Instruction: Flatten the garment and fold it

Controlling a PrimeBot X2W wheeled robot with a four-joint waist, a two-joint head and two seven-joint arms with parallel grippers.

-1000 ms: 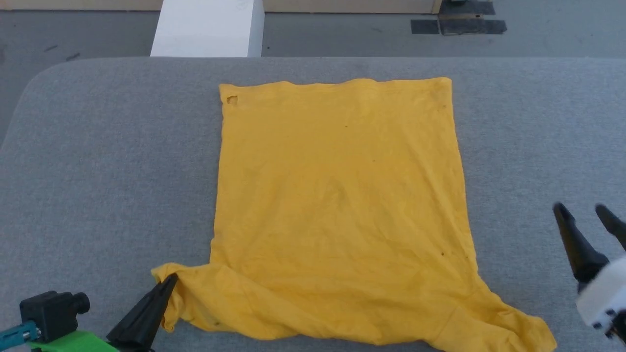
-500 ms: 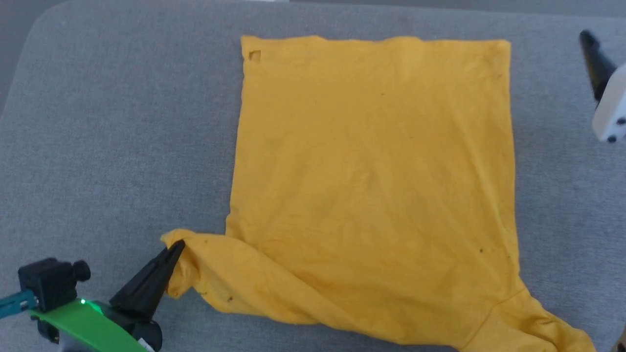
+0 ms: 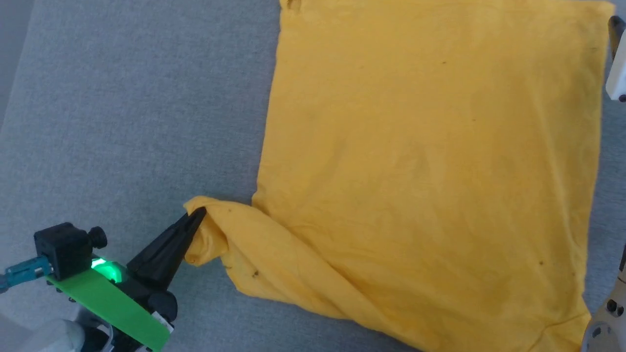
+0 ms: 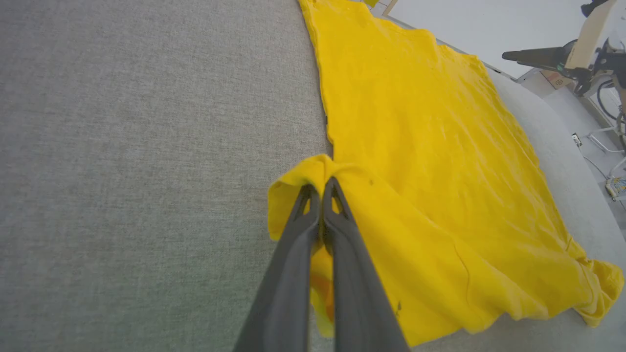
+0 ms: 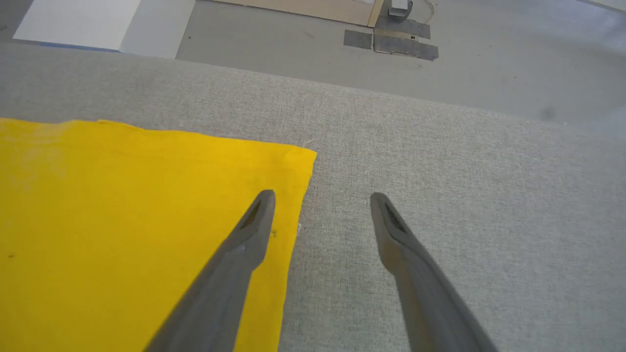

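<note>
The left jaws pinch the bunched sleeve (image 3: 217, 230) of the garment (image 3: 430, 161), which lies plain side up on the desk (image 3: 122, 122), ahead and right of them. The right jaws stand spread, straddling its side edge just short of the far hem corner (image 5: 293, 161). A hard pull on the sleeve could drag and rumple the flat body; the right jaws could close beside the edge and miss it. Its long axis runs away from the jaws, hem far, shoulders near.

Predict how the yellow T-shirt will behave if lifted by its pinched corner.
Probably floppy: the garment bunches into folds where the left gripper pinches it. Likely light, as it lies thin and flat. It may drag on the grey surface rather than slide.
</note>
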